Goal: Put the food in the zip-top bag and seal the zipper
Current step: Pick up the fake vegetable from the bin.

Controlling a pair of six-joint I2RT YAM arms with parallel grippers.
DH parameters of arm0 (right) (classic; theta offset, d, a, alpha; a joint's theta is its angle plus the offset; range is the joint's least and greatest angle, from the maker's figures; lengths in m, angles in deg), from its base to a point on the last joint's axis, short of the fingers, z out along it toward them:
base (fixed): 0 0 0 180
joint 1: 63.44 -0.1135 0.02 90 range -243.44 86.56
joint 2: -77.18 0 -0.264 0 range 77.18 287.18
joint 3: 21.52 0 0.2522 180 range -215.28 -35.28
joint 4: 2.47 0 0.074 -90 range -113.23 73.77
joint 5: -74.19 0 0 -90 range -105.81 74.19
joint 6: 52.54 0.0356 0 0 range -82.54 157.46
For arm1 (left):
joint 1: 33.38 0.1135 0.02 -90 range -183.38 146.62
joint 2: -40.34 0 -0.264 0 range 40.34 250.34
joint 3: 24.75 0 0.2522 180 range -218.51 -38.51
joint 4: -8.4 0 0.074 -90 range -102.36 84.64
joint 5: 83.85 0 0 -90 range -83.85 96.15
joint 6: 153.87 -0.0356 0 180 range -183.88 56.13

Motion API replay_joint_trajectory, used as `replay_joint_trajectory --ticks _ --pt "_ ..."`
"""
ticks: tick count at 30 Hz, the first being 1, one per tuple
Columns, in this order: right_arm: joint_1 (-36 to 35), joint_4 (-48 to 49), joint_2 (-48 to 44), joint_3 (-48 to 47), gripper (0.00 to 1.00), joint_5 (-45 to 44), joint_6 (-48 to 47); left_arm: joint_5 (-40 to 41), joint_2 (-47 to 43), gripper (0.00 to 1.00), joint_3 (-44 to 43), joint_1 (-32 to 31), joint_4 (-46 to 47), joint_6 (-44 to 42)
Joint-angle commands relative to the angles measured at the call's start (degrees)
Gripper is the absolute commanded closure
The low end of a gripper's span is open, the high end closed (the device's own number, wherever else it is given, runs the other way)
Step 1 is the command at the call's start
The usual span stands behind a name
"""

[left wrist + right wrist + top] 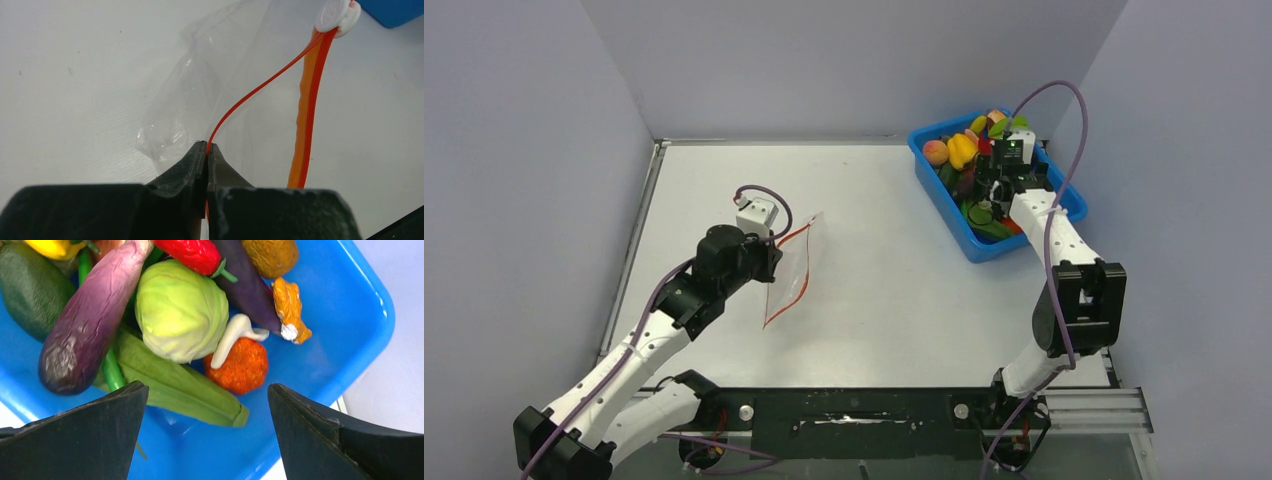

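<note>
Left gripper clamped on one lip of the zipper, holding the empty bag open just ahead. Right gripper spread wide, empty, over food in the tub beneath. Nothing bagged yet; filling and sealing are left.

- The zip-top bag is clear; its zipper is orange-red, with a white slider.
- The tub is bright blue.
- The cabbage is pale green; the eggplant at its nine o'clock, mottled purple; the chili at twelve, red.
- A bumpy orange ball wears a cream cap.
- The bench is white.
- The left claw and right claw are black.
</note>
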Motion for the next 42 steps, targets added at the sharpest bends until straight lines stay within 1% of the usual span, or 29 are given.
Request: replay_joint_trajectory --ticks 1,3,5,7,11,14,20,23,28,34,42 --pt "1.36 6.28 3.24 -3.91 0.06 0.54 -4.15 -0.81 -1.79 1.0 -0.34 -0.09 3.28 -0.79" --pt "2.38 7.77 5.09 -3.89 0.1 2.43 -5.9 -0.66 -2.27 1.0 -0.21 -0.15 3.26 -0.79" --pt "2.99 8.3 7.04 -4.54 0.11 3.92 -7.13 -0.52 -2.64 1.0 0.02 -0.13 3.48 -0.79" --pt "3.33 8.79 8.61 -5.61 0.1 5.23 -8.18 -0.52 -2.6 1.0 -0.18 -0.14 3.46 -0.79" --pt "3.5 8.69 11.88 -8.63 0.04 6.28 -9.97 -0.96 -2.63 1.0 -0.35 -0.07 3.13 -0.79" --pt "3.59 10.26 13.53 -8.88 0.04 6.9 -11.07 -0.52 -3.21 1.0 -0.04 -0.12 3.02 -0.79" --pt "3.65 10.0 16.82 -9.79 0.04 7.95 -11.62 0.17 -3.89 1.0 0.21 -0.01 3.43 -0.75" --pt "3.52 11.83 16.84 -7.81 0.05 6.75 -11.97 0.28 -3.54 1.0 0.05 -0.07 3.32 -0.7" --pt "3.66 13.24 15.68 -6.57 0.14 5.71 -12.43 0.54 -4.01 1.0 0.13 0.0 3.45 -0.62" --pt "3.4 13.58 13.33 -5.28 0.33 4.7 -12.37 0.23 -4.23 1.0 0.35 -0.01 3.53 -0.53" --pt "2.05 11.63 11.34 -5.65 0.42 1.18 -12.24 1.04 -5.16 1.0 0.71 -0.06 3.72 -0.53"
